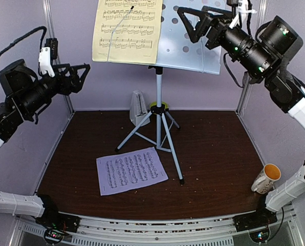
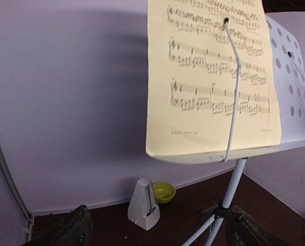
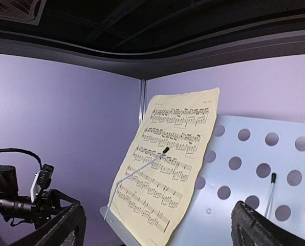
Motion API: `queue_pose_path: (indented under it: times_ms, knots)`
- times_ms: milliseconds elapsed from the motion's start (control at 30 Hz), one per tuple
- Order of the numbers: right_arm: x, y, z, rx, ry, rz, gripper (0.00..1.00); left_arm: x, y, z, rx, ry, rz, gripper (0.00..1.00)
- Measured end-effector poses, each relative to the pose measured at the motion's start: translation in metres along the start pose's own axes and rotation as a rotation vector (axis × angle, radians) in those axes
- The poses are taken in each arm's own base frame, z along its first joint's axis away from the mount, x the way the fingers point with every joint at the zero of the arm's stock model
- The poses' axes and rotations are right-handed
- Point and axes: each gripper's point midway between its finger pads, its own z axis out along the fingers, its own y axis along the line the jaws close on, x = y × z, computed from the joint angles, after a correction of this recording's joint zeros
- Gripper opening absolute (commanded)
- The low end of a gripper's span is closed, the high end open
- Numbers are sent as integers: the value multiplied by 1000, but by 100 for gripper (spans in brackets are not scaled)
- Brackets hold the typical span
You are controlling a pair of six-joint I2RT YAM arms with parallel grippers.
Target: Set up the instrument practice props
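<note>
Behind the tripod (image 1: 158,123), green bowl (image 1: 165,106) mostly hidden, yellow sheet (image 1: 126,31) cropped above.

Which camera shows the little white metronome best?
The left wrist view: the small white pyramid metronome stands close and unobstructed. The top external view shows it small, behind the grey tripod legs. The right wrist view misses it.
</note>
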Motion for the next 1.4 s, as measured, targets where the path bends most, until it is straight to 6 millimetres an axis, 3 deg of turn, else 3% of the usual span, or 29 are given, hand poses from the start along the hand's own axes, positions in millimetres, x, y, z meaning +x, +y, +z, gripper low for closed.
queue_pose_path:
  times_ms: [167, 333, 467, 667, 900, 1000, 1167, 1400]
  knots:
    - [50, 4, -36, -26, 141, 45, 100, 98, 9, -4, -19, 239, -73, 89]
    - [121, 9, -75, -41, 321, 79, 100, 204, 0, 0, 0, 502, -134, 84]
    - [162, 9, -112, -33, 422, 114, 100, 270, -8, 1, 19, 675, -146, 83]
    - [218, 5, -162, 8, 526, 177, 100, 345, -17, 1, 46, 888, -136, 81]
    - [310, 12, -206, 49, 724, 241, 98, 407, -18, -4, 35, 1068, -112, 82]
    - [340, 17, -221, 55, 782, 282, 97, 419, -17, -6, 23, 1103, -113, 82]
    - [366, 24, -229, 59, 820, 344, 96, 431, -17, -7, -3, 1140, -146, 82]
    - [382, 38, -232, 39, 851, 388, 95, 448, -20, -21, -51, 1189, -266, 81]
